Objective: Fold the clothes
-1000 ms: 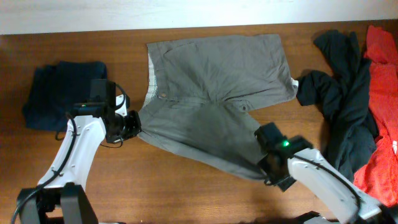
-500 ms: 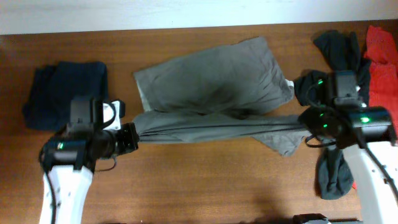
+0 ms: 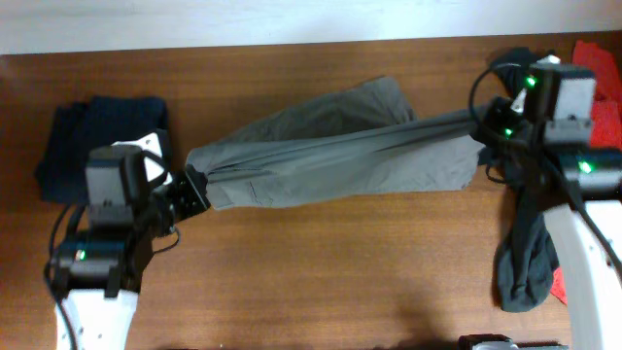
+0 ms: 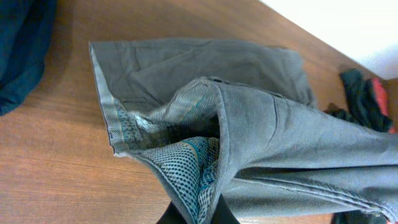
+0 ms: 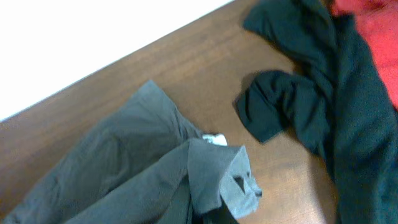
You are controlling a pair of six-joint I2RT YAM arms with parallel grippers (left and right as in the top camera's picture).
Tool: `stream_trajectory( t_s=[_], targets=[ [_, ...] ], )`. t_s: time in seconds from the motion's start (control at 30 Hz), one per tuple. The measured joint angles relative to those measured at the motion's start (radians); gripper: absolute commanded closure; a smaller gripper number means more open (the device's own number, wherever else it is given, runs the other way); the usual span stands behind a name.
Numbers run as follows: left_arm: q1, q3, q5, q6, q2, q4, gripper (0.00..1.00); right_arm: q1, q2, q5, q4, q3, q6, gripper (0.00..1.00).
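Note:
The grey-khaki trousers (image 3: 330,151) hang stretched between my two grippers across the middle of the table. My left gripper (image 3: 191,191) is shut on the waistband, whose patterned lining shows in the left wrist view (image 4: 186,162). My right gripper (image 3: 486,122) is shut on a leg hem, seen in the right wrist view (image 5: 217,174). A folded dark navy piece (image 3: 97,141) lies at far left. A black garment (image 3: 530,253) and a red one (image 3: 598,73) lie at right.
The wooden table (image 3: 321,282) has bare surface along the front. The white wall edge (image 3: 292,19) runs along the back. The black garment (image 5: 311,106) and red cloth (image 5: 367,25) lie close to my right arm.
Both grippers have lifted the trousers off the table and pulled them taut. The right gripper moved from the front right to the back right; the cloth swung toward the back.

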Motion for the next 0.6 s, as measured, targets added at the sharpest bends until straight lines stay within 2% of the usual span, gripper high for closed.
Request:
stream_trajectory(
  t_s=[0.2,0.5,0.6],
  targets=[
    [0.000,0.002,-0.045,-0.025,0.207,0.134,1.00,0.000,0.225,-0.077,0.211,0.002,-0.185,0.95],
    [0.000,0.002,-0.101,-0.029,0.464,0.357,0.98,0.000,0.461,-0.143,0.374,0.003,-0.270,0.95],
    [0.000,0.002,-0.113,-0.032,0.522,0.390,0.97,0.000,0.511,-0.158,0.412,0.003,-0.282,0.95]
  ],
)
